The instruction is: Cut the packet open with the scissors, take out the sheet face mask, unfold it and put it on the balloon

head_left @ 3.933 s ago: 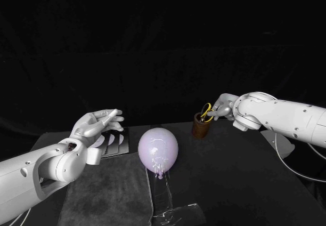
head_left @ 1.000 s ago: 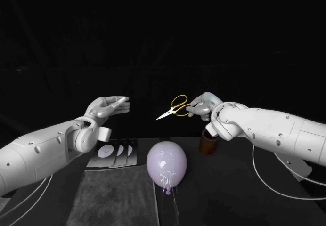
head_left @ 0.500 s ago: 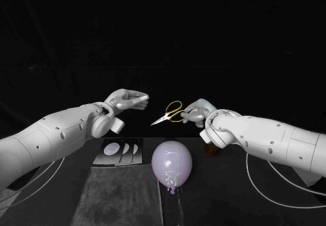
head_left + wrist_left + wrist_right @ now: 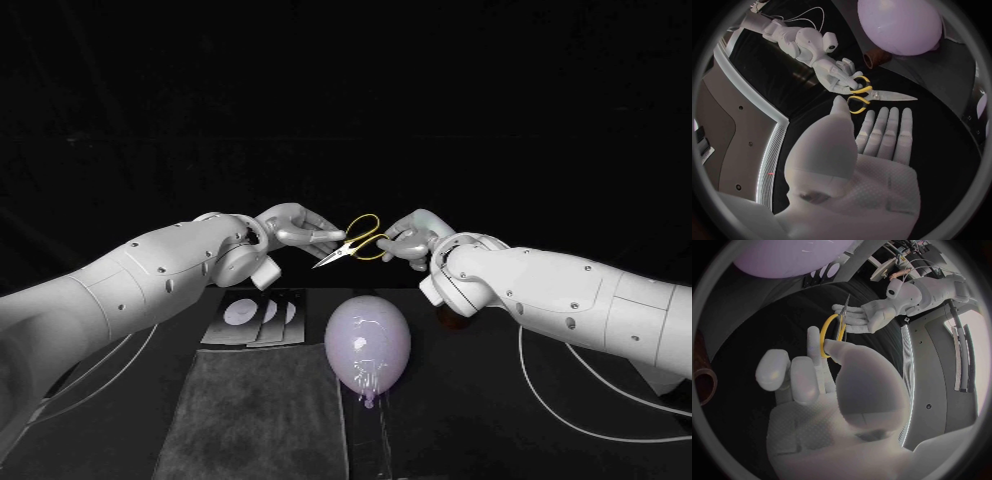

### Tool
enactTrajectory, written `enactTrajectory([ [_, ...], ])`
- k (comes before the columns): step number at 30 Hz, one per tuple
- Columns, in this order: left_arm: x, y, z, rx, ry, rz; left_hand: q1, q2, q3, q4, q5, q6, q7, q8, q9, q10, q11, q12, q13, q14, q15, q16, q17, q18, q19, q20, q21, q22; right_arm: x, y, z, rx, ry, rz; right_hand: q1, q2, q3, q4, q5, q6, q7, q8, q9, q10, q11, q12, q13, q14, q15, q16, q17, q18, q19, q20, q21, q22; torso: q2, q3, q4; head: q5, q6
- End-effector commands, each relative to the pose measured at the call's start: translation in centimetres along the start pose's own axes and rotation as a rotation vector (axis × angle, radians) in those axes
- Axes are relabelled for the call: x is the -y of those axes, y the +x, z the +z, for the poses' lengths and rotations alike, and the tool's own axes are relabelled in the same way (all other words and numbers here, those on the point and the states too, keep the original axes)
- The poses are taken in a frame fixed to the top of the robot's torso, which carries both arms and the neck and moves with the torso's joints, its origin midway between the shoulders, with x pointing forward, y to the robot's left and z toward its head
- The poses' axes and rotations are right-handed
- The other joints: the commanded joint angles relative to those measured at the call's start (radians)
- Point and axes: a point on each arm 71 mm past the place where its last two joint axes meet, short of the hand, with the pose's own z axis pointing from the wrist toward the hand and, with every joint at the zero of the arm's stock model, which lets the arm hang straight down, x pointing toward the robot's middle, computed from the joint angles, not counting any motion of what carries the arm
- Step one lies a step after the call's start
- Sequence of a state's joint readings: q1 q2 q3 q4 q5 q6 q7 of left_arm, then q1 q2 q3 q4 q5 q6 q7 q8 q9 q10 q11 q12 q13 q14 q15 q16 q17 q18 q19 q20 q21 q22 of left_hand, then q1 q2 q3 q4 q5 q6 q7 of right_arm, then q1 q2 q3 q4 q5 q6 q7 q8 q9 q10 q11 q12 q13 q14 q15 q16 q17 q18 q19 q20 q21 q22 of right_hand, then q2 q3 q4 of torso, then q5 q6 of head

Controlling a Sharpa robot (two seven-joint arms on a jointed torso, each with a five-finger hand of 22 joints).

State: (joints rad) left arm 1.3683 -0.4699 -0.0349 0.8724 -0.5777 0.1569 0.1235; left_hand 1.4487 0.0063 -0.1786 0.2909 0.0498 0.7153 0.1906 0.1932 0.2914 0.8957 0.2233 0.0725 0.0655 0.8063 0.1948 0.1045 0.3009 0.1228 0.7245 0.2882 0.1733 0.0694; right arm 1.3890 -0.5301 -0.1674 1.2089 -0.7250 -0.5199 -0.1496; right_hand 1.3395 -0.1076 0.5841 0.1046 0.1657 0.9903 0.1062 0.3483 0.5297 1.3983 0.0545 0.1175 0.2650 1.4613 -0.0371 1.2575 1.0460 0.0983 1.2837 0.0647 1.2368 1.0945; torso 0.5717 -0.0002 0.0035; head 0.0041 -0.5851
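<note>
My right hand [image 4: 408, 240] holds the yellow-handled scissors [image 4: 353, 243] in the air by their loops, with the blades together and pointing at my left hand [image 4: 296, 228]. In the left wrist view the left hand [image 4: 873, 145] has a flat palm and straight fingers just short of the scissors [image 4: 873, 96]. I cannot tell whether it touches the blades. In the right wrist view a finger of the right hand [image 4: 817, 375] passes through a scissor loop [image 4: 831, 332]. The pale purple balloon [image 4: 366, 345] lies on the table below both hands. Several face mask packets [image 4: 260, 317] lie to its left.
A grey mat [image 4: 260, 410] covers the table in front of the packets. A brown cup [image 4: 875, 56] stands beside the balloon, under my right arm. A clear strip [image 4: 378, 440] runs from the balloon's knot toward the front edge.
Both hands have closed in on each other above the balloon. The left hand moved right and stretched its curled fingers out toward the scissor blades. The scissors stay in the right hand.
</note>
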Motion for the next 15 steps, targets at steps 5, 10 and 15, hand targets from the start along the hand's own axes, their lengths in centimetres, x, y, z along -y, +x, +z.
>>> enactTrajectory([
  [5,0.13,0.75,0.35,-0.065,-0.025,0.032,0.025,0.014,0.006,-0.002,-0.002,0.021,0.070,0.010,0.003,0.027,-0.006,0.002,0.001,0.022,-0.006,0.008,-0.003,0.021,0.029,0.001,0.007,0.001,-0.69,0.55,-0.05,-0.016,-0.048,-0.032,0.001,0.006,0.112,-0.105,-0.003,0.005,0.001,0.006,0.002,0.033,-0.029,0.002,0.002,0.015,-0.009,0.002,0.002,0.007,-0.005,-0.002,-0.003,0.001,0.000,-0.0011,0.0012,0.000,-0.001],
  [10,0.10,0.89,0.36,-0.079,-0.029,0.032,0.040,0.024,0.000,-0.003,-0.002,0.033,0.065,0.015,0.005,0.038,-0.011,0.001,0.001,0.034,-0.010,0.010,-0.004,0.029,0.044,0.001,0.007,0.001,-0.75,0.73,-0.11,-0.020,-0.056,-0.040,0.001,0.006,0.112,-0.105,-0.003,0.005,0.001,0.006,0.002,0.033,-0.029,0.002,0.002,0.015,-0.009,0.002,0.002,0.007,-0.005,-0.002,-0.003,0.001,0.000,-0.0012,0.0016,0.001,-0.005],
  [15,-0.02,1.01,0.34,-0.096,-0.042,0.033,0.070,0.037,-0.006,-0.007,-0.002,0.046,0.061,0.020,0.005,0.058,-0.017,0.002,0.002,0.060,-0.018,0.020,0.000,0.043,0.075,0.001,0.014,0.003,-0.80,0.76,-0.17,-0.016,-0.063,-0.043,0.001,0.006,0.112,-0.105,-0.003,0.005,0.001,0.006,0.002,0.033,-0.029,0.002,0.002,0.015,-0.009,0.002,0.002,0.007,-0.005,-0.002,-0.003,0.001,0.000,-0.0012,0.0013,0.000,-0.006],
])
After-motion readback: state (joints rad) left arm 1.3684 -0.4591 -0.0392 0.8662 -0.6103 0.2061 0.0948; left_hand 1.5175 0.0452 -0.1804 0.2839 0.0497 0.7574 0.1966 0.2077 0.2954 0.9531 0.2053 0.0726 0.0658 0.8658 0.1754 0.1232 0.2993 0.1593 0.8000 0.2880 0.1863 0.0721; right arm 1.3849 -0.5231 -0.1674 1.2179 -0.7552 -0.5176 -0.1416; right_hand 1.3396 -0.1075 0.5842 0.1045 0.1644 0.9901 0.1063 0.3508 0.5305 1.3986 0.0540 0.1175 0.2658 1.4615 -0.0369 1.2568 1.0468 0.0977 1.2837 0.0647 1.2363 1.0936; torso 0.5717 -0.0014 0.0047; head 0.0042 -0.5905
